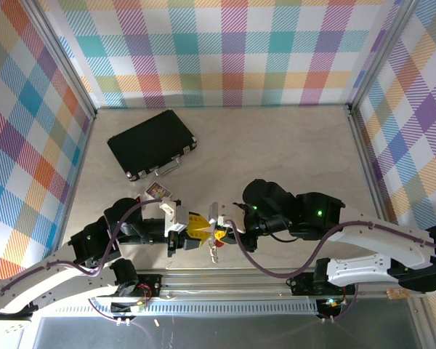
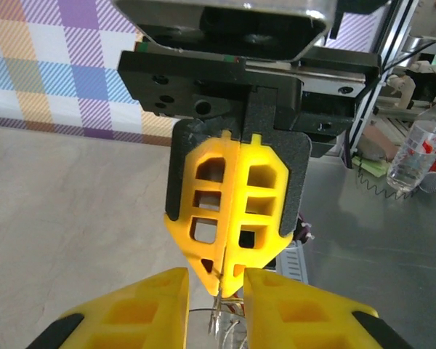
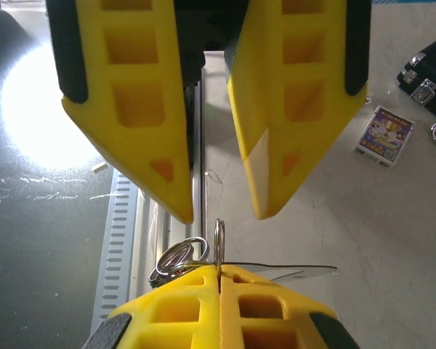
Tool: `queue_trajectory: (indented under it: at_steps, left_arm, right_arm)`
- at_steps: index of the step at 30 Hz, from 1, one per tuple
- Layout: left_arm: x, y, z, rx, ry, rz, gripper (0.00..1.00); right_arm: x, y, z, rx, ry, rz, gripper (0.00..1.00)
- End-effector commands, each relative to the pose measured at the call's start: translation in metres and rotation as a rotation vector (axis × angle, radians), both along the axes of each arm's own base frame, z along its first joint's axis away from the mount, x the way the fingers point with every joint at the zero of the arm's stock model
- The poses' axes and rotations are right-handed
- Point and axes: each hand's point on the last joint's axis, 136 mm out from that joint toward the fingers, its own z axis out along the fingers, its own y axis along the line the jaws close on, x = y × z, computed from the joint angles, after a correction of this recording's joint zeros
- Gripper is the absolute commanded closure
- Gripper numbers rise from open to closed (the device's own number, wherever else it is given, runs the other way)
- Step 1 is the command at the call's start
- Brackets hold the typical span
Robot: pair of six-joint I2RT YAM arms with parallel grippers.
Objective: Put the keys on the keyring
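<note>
R gripper (image 3: 219,270) clenched on the keyring (image 3: 219,238) — one loop is pinched upright betw. its fingertips, more coils are bunched just beside them on one side. L gripper (image 3: 224,211) is pointed at it tip to tip, fingers parted, nothing grasped; the loop's top is seen just below the gap, contact w/ L tips cannot be told. In top view both grippers are met over the near half of the table (image 1: 276,153) — ring metal hangs under them. Black case (image 1: 151,144) lies well apart, far left; small printed box (image 1: 157,191) near L arm.
</note>
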Motion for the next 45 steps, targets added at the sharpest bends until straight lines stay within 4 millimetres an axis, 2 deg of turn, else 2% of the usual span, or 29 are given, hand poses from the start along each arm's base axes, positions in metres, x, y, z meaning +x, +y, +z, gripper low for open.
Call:
queue_trajectory:
  at_steps: [1, 5, 10, 15, 16, 20, 27, 32, 36, 44, 45]
  left_arm:
    - [-0.009, 0.002, 0.005, 0.012, -0.003, -0.042, 0.73]
    - [-0.008, 0.001, 0.002, 0.017, 0.005, -0.038, 0.70]
    - [-0.006, -0.003, -0.002, 0.025, 0.013, -0.037, 0.72]
    - [-0.004, -0.005, -0.011, 0.046, 0.027, -0.029, 0.80]
    - [-0.002, -0.007, -0.004, 0.016, 0.010, -0.028, 0.83]
    - [-0.002, -0.008, -0.005, 0.011, 0.011, -0.030, 0.89]
    - [-0.004, -0.009, -0.007, 0.023, 0.017, -0.043, 0.85]
    - [-0.004, -0.009, -0.009, 0.026, 0.022, -0.047, 0.87]
    - [-0.005, -0.009, -0.007, 0.019, 0.018, -0.052, 1.00]
    - [-0.007, -0.005, 0.009, -0.072, -0.008, -0.045, 1.00]
    - [-0.008, -0.005, 0.012, -0.096, -0.007, -0.047, 1.00]
  right_arm:
    - [-0.002, -0.002, 0.013, 0.011, -0.012, 0.013, 1.00]
    - [-0.004, -0.001, 0.017, 0.009, -0.014, 0.025, 1.00]
    - [-0.004, 0.000, 0.016, -0.011, -0.009, 0.030, 1.00]
    - [-0.006, 0.002, 0.014, -0.013, 0.003, 0.042, 1.00]
    - [-0.006, 0.003, 0.013, -0.012, 0.005, 0.044, 1.00]
    - [-0.006, 0.003, 0.014, -0.010, 0.004, 0.043, 1.00]
    - [-0.005, 0.005, 0.016, -0.005, -0.002, 0.040, 1.00]
    - [-0.004, 0.004, 0.018, -0.005, -0.009, 0.040, 1.00]
    - [-0.005, 0.004, 0.021, -0.001, -0.009, 0.047, 1.00]
    - [-0.005, 0.006, 0.023, 0.027, 0.000, 0.033, 1.00]
    - [-0.004, 0.007, 0.024, 0.036, 0.004, 0.024, 0.96]
